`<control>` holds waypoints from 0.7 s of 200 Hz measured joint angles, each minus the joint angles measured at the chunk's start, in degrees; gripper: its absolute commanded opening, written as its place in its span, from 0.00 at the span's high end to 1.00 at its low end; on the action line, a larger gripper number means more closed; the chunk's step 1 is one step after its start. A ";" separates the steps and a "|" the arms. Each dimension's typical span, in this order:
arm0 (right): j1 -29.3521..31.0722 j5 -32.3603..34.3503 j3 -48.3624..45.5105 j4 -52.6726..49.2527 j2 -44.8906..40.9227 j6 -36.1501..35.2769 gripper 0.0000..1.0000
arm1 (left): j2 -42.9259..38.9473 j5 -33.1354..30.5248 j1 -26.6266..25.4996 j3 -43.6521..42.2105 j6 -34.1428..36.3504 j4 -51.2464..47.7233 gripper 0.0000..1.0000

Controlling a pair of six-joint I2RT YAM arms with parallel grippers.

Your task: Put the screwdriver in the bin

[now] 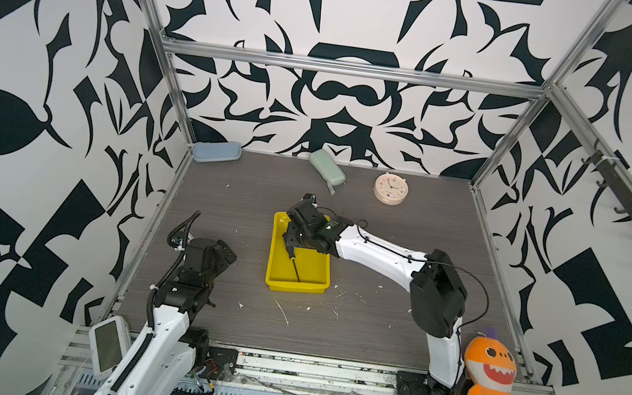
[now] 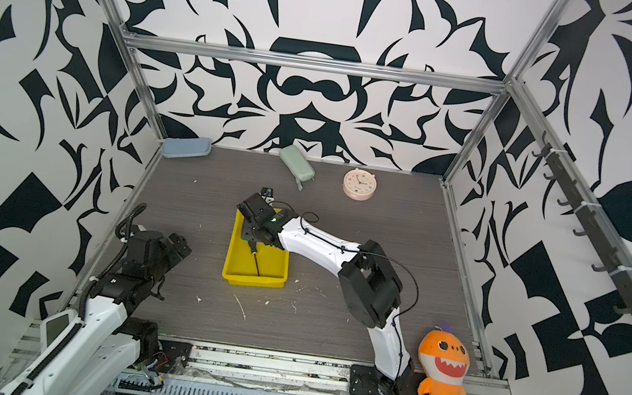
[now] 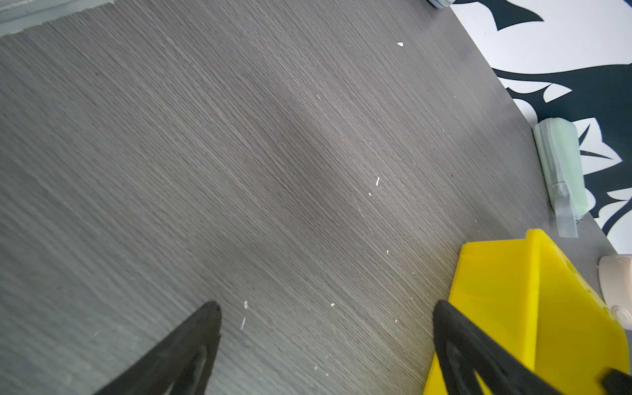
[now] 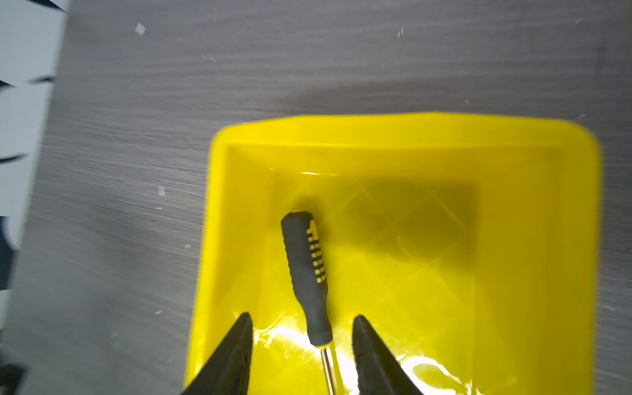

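Right tool [image 4: 302,316] half open, straddling screwdriver [image 4: 304,266] lying in bin [image 4: 410,131]; should lift straight up, clear of handle.

Bin [image 1: 295,287] sits mid-surface [image 1: 407,220], long axis front to back. Screwdriver [image 4: 306,270] lies inside on the bin floor, shaft toward the near wall. Right tool [image 4: 302,319] hangs over the bin, fingers straddling the handle, clear of it. Left tool [image 3: 326,307] is left of the bin, apart. Along the back wall, left to right: corner case [image 1: 216,151], second case [image 1: 326,170], clock [image 1: 391,189]. Plush toy [image 1: 487,382] at the front right corner.
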 measured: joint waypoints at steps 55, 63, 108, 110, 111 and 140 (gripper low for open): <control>-0.39 12.90 -7.19 -1.14 -14.73 -6.80 0.36 | -2.27 0.39 0.00 -0.24 0.00 -0.07 0.01; -0.44 16.50 -10.27 0.46 -17.44 -9.51 0.32 | -3.63 0.37 0.00 -0.63 -0.04 -0.09 0.01; -0.76 29.77 -24.13 9.33 -25.70 -21.59 0.26 | -7.61 -0.09 0.00 -2.25 -0.31 -0.26 0.01; -0.76 30.29 -24.59 9.81 -25.92 -22.34 0.26 | -7.58 -0.13 0.00 -2.25 -0.33 -0.24 0.01; -0.76 30.47 -24.74 9.97 -26.01 -22.53 0.25 | -7.58 -0.13 0.00 -2.25 -0.33 -0.24 0.01; -0.74 36.35 -30.73 16.31 -29.97 -33.40 0.24 | -6.08 -0.26 0.00 -2.25 -0.39 -0.20 0.01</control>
